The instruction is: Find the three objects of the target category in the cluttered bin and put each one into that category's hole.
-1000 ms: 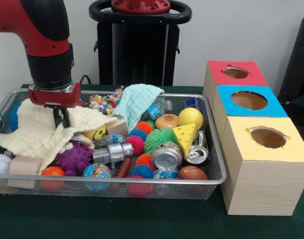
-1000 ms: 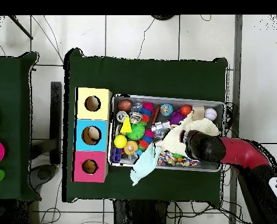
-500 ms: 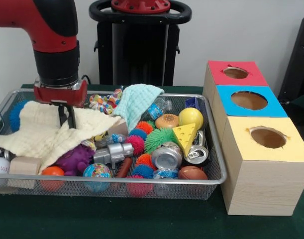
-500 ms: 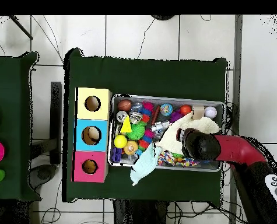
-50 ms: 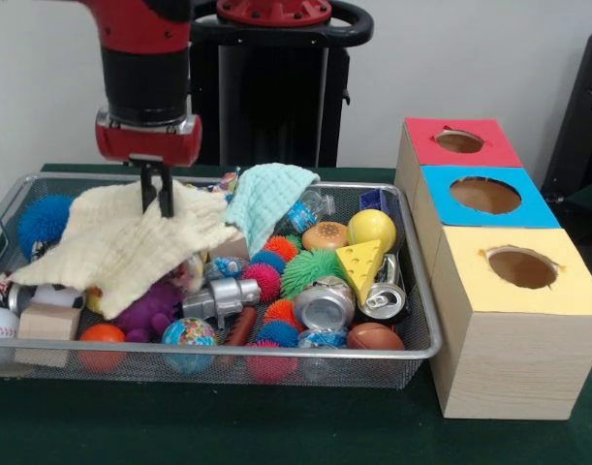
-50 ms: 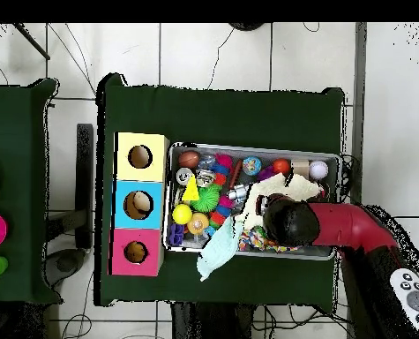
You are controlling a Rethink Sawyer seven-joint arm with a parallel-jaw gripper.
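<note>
My gripper (image 5: 158,206) hangs over the left half of the wire bin (image 5: 412,351) and is shut on the pale yellow cloth (image 5: 121,252), which is lifted into a peak and drapes over the toys beneath. In the overhead view the arm (image 6: 288,221) hides the gripper, and only part of the yellow cloth (image 6: 252,204) shows beside it. A light green cloth (image 5: 266,199) lies over the bin's back rim. To the right of the bin stand three boxes with round holes: red (image 5: 459,141), blue (image 5: 485,195) and yellow (image 5: 521,267).
The bin holds several toys: a cheese wedge (image 5: 361,266), a yellow ball (image 5: 372,230), crushed cans (image 5: 325,303), spiky balls (image 5: 310,268), a blue spiky ball (image 5: 44,215), a wooden block (image 5: 48,322), a baseball (image 5: 0,322) and a purple toy (image 5: 148,310).
The gripper has risen and moved right with the yellow cloth, pulling it up off the left side of the bin. A blue spiky ball and other toys are uncovered there.
</note>
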